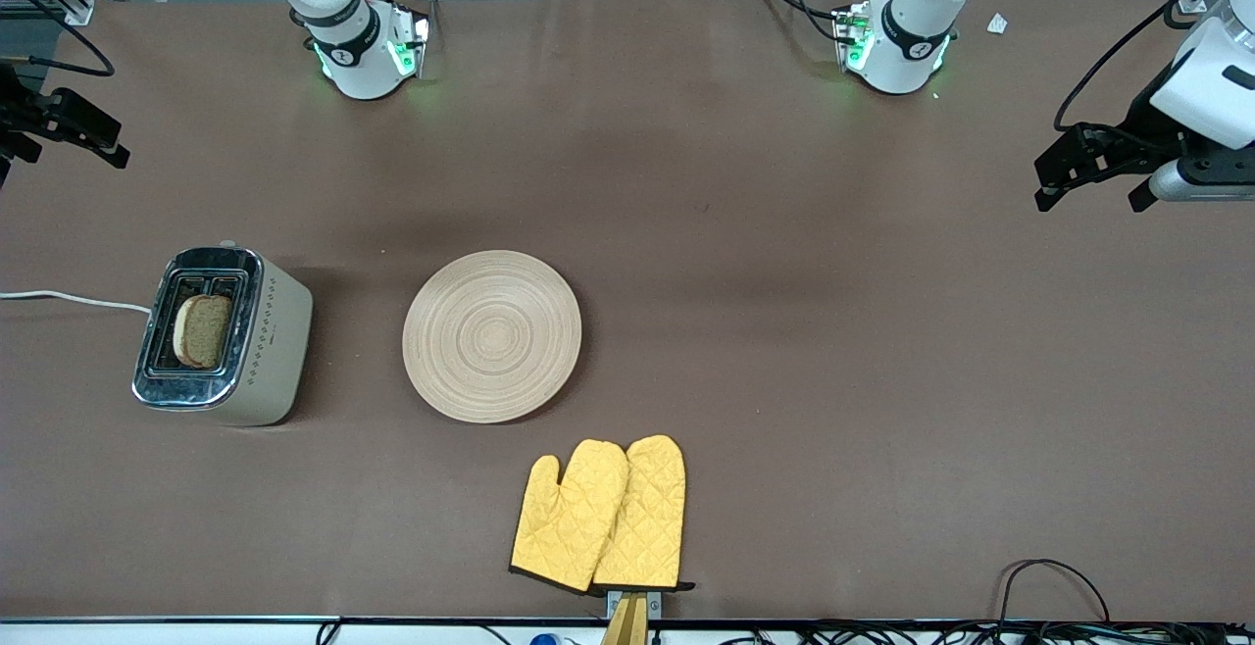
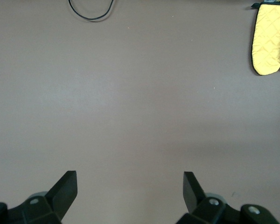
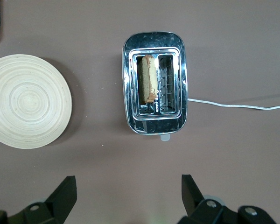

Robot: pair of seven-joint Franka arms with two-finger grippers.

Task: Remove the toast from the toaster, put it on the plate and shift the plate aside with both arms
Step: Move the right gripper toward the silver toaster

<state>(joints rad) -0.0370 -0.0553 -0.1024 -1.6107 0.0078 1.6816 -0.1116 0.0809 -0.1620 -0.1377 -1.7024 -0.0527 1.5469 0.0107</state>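
One slice of toast (image 1: 203, 330) is seen standing in a slot of the toaster (image 1: 224, 335), toward the right arm's end of the table, with the plate (image 1: 492, 335) bare just beside the toaster. Both grippers are held up with fingers spread wide and nothing gripped: the right gripper (image 3: 127, 195) is raised over the cloth near the toaster, well above the toast, while the left gripper (image 2: 129, 190) is parked over bare brown cloth, well apart from everything. Two yellow oven mitts (image 1: 600, 516) are laid nearer the front camera than the plate.
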